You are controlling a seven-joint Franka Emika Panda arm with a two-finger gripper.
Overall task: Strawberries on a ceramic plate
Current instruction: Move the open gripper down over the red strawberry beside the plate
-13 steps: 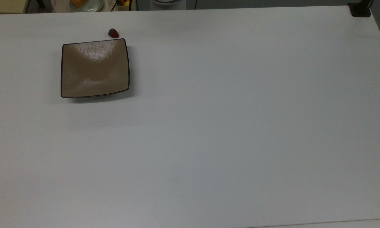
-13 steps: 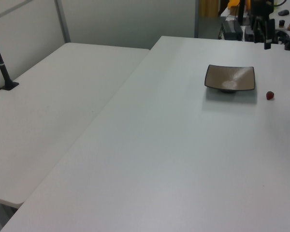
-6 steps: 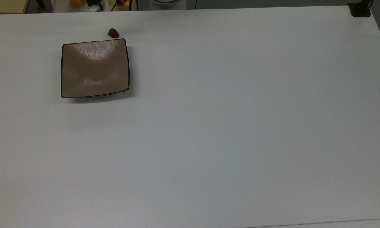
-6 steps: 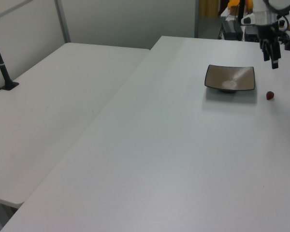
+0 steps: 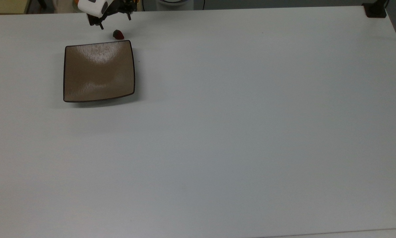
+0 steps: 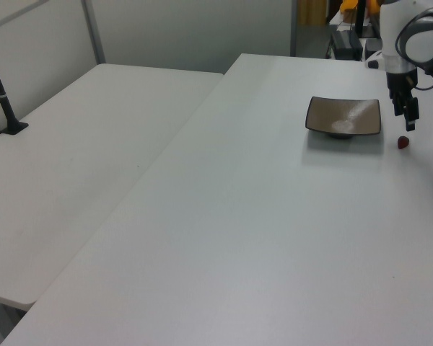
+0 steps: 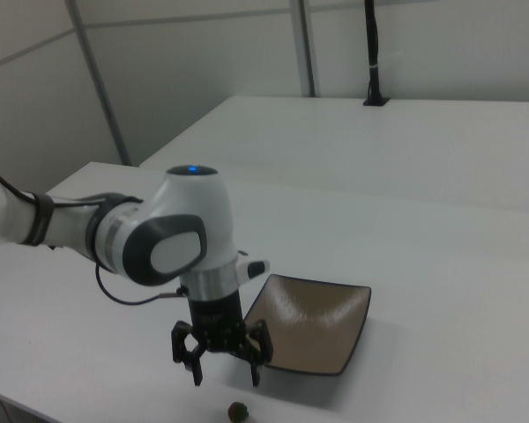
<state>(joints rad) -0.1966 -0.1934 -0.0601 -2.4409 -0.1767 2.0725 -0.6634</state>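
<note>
The small red strawberry (image 5: 118, 34) with a dark green cap lies on the white table just beyond the far right corner of the square tan-brown ceramic plate (image 5: 98, 72), as the top view shows it. The plate holds nothing. My gripper (image 5: 115, 21) hangs open above the strawberry, a little short of it, its fingers spread wide and pointing down. In the right view the gripper (image 7: 226, 377) hovers over the strawberry (image 7: 238, 411), beside the plate (image 7: 309, 324). In the left view the gripper (image 6: 405, 117) sits just above the strawberry (image 6: 403, 143), right of the plate (image 6: 344, 117).
The white table (image 5: 237, 132) stretches wide to the top view's right and bottom. A black clamp (image 5: 375, 10) sits at its top right corner. A second white table (image 6: 79, 158) with a black post (image 6: 3, 101) adjoins in the left view.
The arm has swung in from beyond the table's far edge and dropped toward the strawberry. Strawberry and plate have not moved.
</note>
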